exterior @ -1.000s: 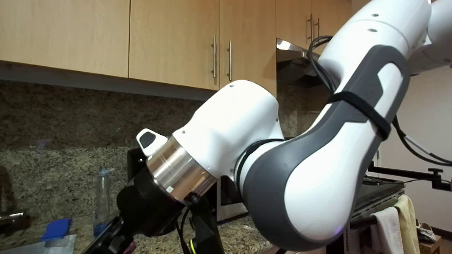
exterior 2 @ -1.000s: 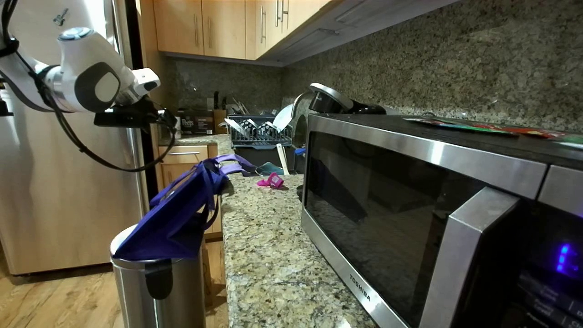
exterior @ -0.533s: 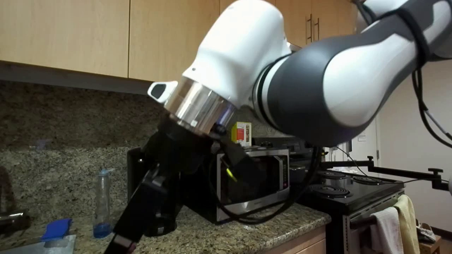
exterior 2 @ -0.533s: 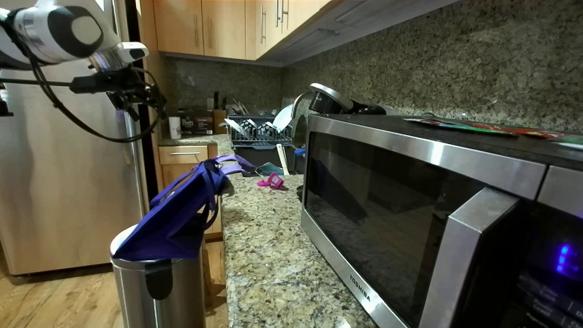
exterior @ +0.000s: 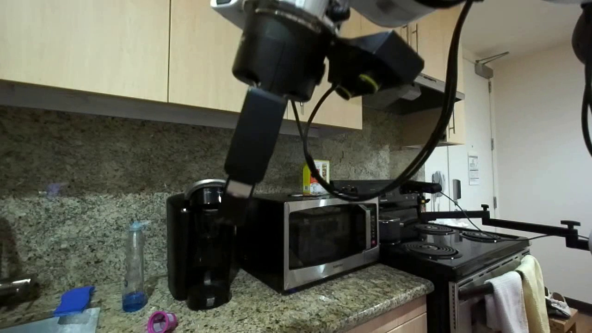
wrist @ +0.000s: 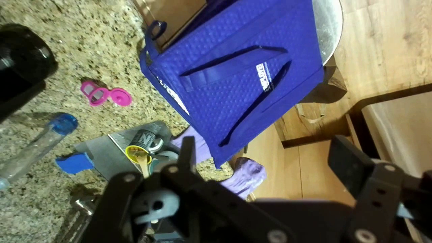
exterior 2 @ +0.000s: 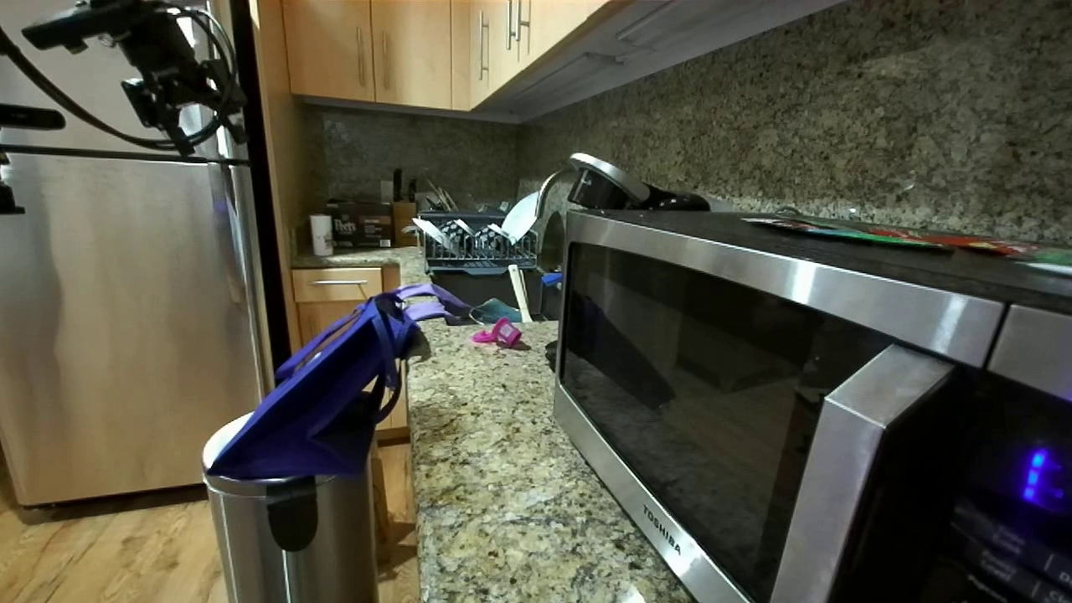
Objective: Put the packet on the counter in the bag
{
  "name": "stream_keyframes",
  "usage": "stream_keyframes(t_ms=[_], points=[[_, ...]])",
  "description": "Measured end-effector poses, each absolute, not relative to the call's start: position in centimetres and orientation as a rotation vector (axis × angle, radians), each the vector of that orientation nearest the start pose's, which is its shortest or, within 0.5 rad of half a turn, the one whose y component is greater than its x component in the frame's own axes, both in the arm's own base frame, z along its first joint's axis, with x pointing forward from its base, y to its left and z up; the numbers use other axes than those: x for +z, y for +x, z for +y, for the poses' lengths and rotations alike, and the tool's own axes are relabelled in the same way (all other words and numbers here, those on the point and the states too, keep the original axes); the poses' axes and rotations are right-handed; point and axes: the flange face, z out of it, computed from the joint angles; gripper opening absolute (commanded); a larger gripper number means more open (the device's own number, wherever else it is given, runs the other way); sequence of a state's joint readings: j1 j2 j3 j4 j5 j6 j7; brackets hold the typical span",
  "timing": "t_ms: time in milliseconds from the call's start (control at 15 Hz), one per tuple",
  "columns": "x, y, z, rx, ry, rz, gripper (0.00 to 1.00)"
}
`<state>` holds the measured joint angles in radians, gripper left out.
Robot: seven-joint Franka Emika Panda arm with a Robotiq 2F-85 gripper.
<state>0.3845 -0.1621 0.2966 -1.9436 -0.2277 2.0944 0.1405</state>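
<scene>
The blue-purple bag (exterior 2: 327, 410) rests tilted on the steel trash can's lid, its rim end against the edge of the counter (exterior 2: 477, 461). In the wrist view the bag (wrist: 233, 94) shows its side with strap and white print; a sliver of silver lining shows at its narrow mouth, and the inside is hidden. I see no packet on the counter (wrist: 111, 57) or in the gripper. My gripper (wrist: 270, 158) is open and empty, high above; it also shows in both exterior views (exterior: 236, 203) (exterior 2: 197, 134).
A pink filter cup (wrist: 98, 96) with its lid lies on the counter. The coffee maker (exterior: 199, 249), microwave (exterior: 328, 236) and clear bottle (exterior: 134, 273) stand along the backsplash. Purple cloth (wrist: 243, 175) hangs at the sink's edge, near a mug (wrist: 141, 143). The fridge (exterior 2: 126, 335) stands beyond the trash can (exterior 2: 293, 536).
The arm and gripper have risen a lot and drawn back from the counter. The pink cup now shows uncovered in an exterior view. The bag has not moved.
</scene>
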Motion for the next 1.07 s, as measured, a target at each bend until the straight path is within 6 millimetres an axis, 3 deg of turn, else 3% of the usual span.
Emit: stream_keyframes(t_ms=[200,467,800,1067], points=[[60.4,41.7,32.8,-0.52,-3.15,-0.904,1.0],[62.1,42.5,30.3,-0.416,-3.228,-0.785,1.0],[61.9,44.7,27.2,-0.295,-3.159,-0.651,1.0],[61.6,44.8,27.2,-0.284,-3.156,-0.651,1.0]])
